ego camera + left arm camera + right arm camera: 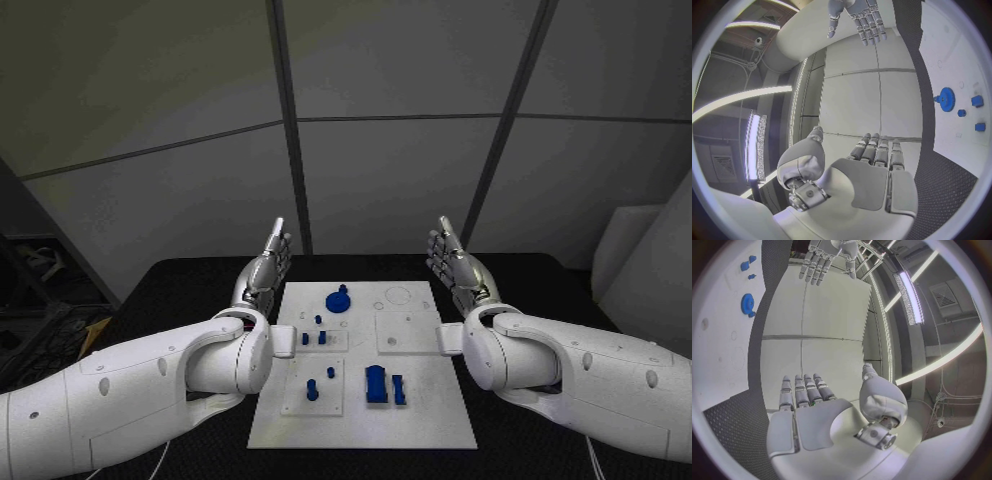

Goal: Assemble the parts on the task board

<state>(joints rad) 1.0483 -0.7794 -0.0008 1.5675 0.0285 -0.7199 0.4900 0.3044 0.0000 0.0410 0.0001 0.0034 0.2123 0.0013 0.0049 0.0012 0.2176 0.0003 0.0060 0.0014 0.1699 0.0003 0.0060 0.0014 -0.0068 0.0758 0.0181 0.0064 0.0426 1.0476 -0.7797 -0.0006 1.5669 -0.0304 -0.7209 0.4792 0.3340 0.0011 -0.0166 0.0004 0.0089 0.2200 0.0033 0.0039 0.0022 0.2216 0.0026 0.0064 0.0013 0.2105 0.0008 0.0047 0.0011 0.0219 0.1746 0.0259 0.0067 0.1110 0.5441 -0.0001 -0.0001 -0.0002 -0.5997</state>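
The left hand [268, 266] stands flat and upright beside the left edge of the task board [418, 400], fingers straight and together-ish, holding nothing; the right hand [459, 265] mirrors it at the board's right edge, likewise bare-palmed, fingers extended; each hangs clear of the board, touching no part. Between them, on the far half of the white plate, sits a blue gear [339, 299] with a small blue part at its far edge; nearer the robot lie a few small blue pegs [319, 333] close to the left edge, and nearer still a taller blue block [376, 384] with a slim piece beside it. These parts look like hard plastic, light and stiff, probably a bit slick against metal fingertips; I'd judge the gear best pinched by its raised hub or across its rim, the pegs by their sides, the block across its narrow faces. The board's right half lies mostly bare, showing shallow recesses and a faint ring, so there seems open room to come in from that side; the black table [519, 275] frames the board all round, with space left for either arm to swing.
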